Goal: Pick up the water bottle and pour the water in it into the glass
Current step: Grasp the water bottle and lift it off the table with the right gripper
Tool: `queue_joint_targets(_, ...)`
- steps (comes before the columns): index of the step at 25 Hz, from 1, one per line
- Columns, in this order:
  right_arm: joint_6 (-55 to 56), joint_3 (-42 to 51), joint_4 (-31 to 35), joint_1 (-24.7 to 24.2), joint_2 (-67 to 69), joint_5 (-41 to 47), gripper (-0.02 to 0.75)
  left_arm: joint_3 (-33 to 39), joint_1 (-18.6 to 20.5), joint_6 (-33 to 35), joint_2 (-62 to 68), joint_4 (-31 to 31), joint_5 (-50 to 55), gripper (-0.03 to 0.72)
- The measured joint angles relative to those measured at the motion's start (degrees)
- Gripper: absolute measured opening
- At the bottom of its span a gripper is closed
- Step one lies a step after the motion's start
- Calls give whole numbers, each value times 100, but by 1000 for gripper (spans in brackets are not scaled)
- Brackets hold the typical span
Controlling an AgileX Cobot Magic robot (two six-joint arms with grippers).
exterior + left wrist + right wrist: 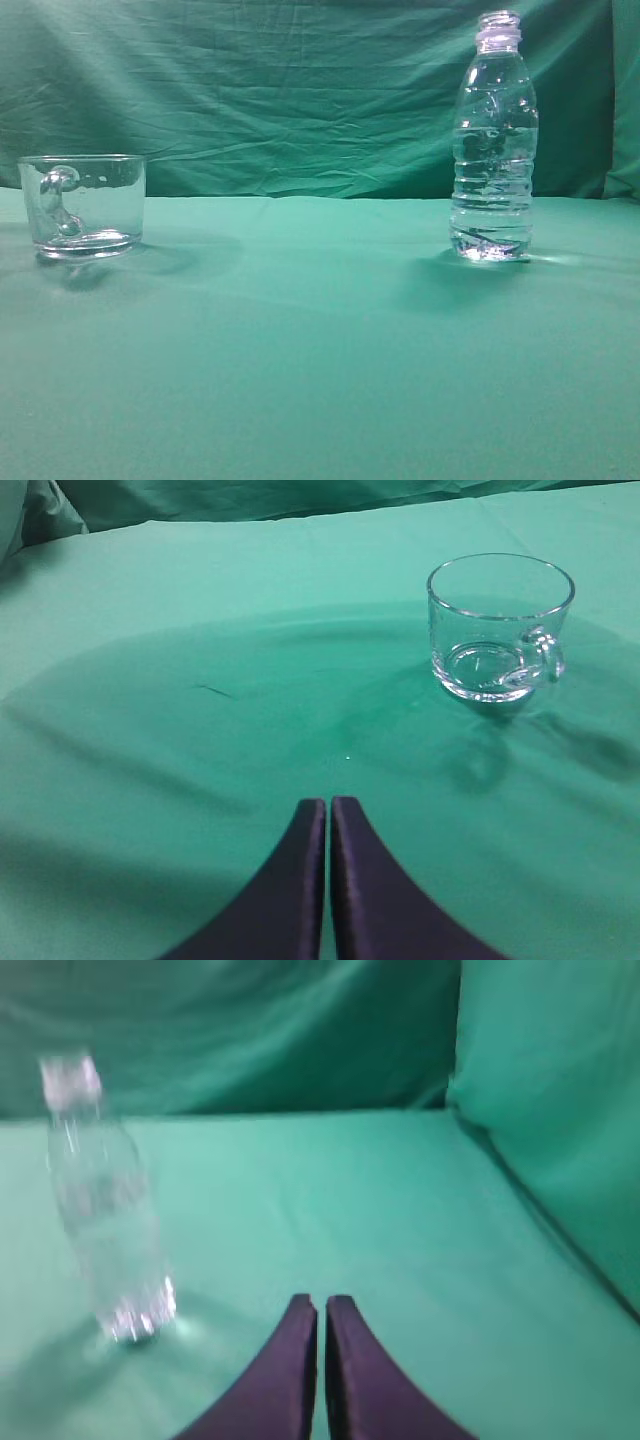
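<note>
While both fingers sets rest closed, water bottle [493,140] (uncapped) stands apart from glass [82,205].

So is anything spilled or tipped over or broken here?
Nothing stands out. The water bottle stands upright on the green cloth with no cap on its neck, and the water is all inside. The glass sits upright and empty, far off to the side. No puddles or cracks show. Both grippers are shut and hold nothing.
</note>
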Motion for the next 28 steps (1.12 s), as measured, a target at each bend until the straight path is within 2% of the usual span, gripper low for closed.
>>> queue_joint_targets(2, 142, 0, 629, 0, 0, -675, 0, 0, 0, 0, 0, 0, 0, 0)
queue_joint_targets(5, 265, 0, 1165, 0, 0, -1649, 0, 0, 0, 0, 0, 0, 0, 0)
queue_joint_targets(6, 267, 0, 1231, 0, 0, -1857, 0, 0, 306, 0, 0, 0, 0, 0)
queue_joint_targets(7, 278, 0, 1271, 0, 0, -1926, 0, 0, 306, 0, 0, 0, 0, 0)
queue_joint_targets(12, -129, -711, 1280, 0, 150, -973, 0, 0, 306, 0, 0, 0, 0, 0)
queue_joint_targets(18, -403, -1799, 1280, 0, 1166, -53, 0, 0, 306, 0, 0, 0, 0, 0)
queue_joint_targets(21, -586, -2027, 1372, 38, 1613, 210, 0, 0, 306, 0, 0, 0, 0, 0)
queue_joint_targets(23, -768, -2052, 1437, 249, 1861, 222, 0, 0, 306, 0, 0, 0, 0, 0)
queue_joint_targets(28, -1598, -2052, 1471, 1200, 2581, 12, 0, 0, 306, 0, 0, 0, 0, 0)
